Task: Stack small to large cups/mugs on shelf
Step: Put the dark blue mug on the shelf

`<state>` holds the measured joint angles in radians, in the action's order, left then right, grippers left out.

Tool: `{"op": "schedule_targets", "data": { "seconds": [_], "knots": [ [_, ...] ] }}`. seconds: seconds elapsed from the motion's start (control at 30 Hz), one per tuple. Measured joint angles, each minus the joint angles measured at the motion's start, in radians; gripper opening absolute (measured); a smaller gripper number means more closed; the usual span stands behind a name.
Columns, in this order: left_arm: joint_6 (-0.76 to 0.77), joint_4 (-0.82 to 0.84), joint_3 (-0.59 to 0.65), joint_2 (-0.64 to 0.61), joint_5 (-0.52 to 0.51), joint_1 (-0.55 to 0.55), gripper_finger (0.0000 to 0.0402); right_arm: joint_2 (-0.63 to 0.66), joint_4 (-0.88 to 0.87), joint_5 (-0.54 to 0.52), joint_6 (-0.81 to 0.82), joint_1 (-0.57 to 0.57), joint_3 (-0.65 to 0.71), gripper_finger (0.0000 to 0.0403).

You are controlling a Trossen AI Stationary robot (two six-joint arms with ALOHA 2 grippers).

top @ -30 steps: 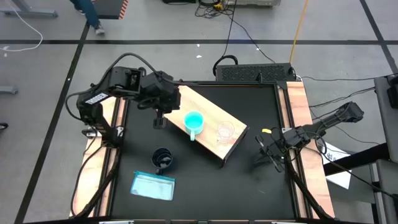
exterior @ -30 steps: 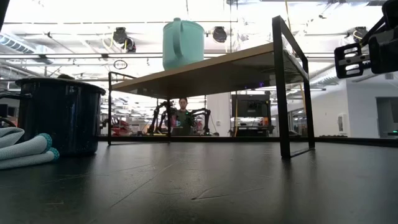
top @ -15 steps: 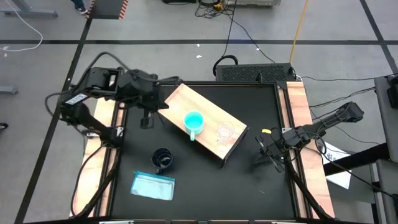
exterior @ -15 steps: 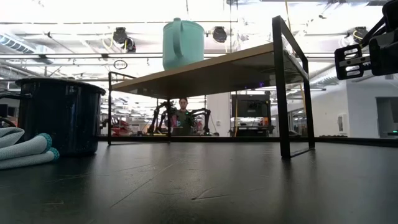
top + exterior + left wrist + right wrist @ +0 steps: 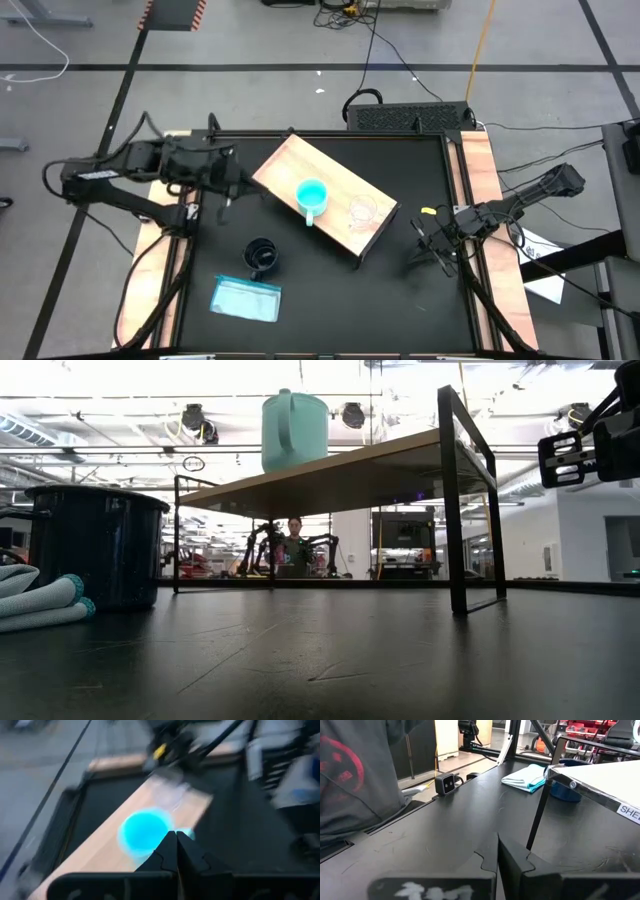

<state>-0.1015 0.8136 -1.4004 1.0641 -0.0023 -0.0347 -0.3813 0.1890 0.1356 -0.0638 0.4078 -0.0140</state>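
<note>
The light-wood shelf [image 5: 330, 195] stands slantwise on the black table on dark legs. The turquoise mug [image 5: 311, 196] stands on the shelf's top and also shows in the low view [image 5: 295, 428] and the left wrist view [image 5: 144, 831]. The clear cup [image 5: 361, 211] stands on the shelf beside it, toward the right end. The dark mug [image 5: 262, 256] stands on the table near the shelf's near side [image 5: 95, 545]. My left gripper [image 5: 230, 194] is shut and empty, off the shelf's left end. My right gripper [image 5: 435, 252] is shut and empty at the table's right.
A folded light-blue cloth [image 5: 246, 298] lies on the table near its front edge, left of the middle [image 5: 40, 600]. The shelf's dark leg [image 5: 539, 815] stands ahead of my right gripper. A person shows far off in the room [image 5: 294, 545].
My left gripper has drawn back from the shelf's left end toward the table's left edge, its arm stretching out low over that edge. The mugs, cup and shelf have stayed where they were.
</note>
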Motion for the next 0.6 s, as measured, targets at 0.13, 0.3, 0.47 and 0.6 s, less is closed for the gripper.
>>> {"op": "schedule_targets", "data": {
  "seconds": [0.13,0.3,0.47,0.6],
  "knots": [
    [-0.031,-0.171,0.164,-0.088,0.009,-0.043,0.0000,0.000,0.000,0.000,-0.006,0.000,0.000,0.0000],
    [0.010,-0.224,0.330,-0.176,-0.076,-0.055,0.0000,0.000,0.000,0.000,-0.001,0.000,0.000,0.0000],
    [0.022,-0.366,0.488,-0.250,-0.055,-0.093,0.0000,0.000,0.000,0.000,-0.001,0.000,0.000,0.0000],
    [0.023,-0.418,0.600,-0.288,-0.099,-0.132,0.0000,0.000,0.000,0.000,0.000,0.000,0.000,0.0000]
  ]
}}
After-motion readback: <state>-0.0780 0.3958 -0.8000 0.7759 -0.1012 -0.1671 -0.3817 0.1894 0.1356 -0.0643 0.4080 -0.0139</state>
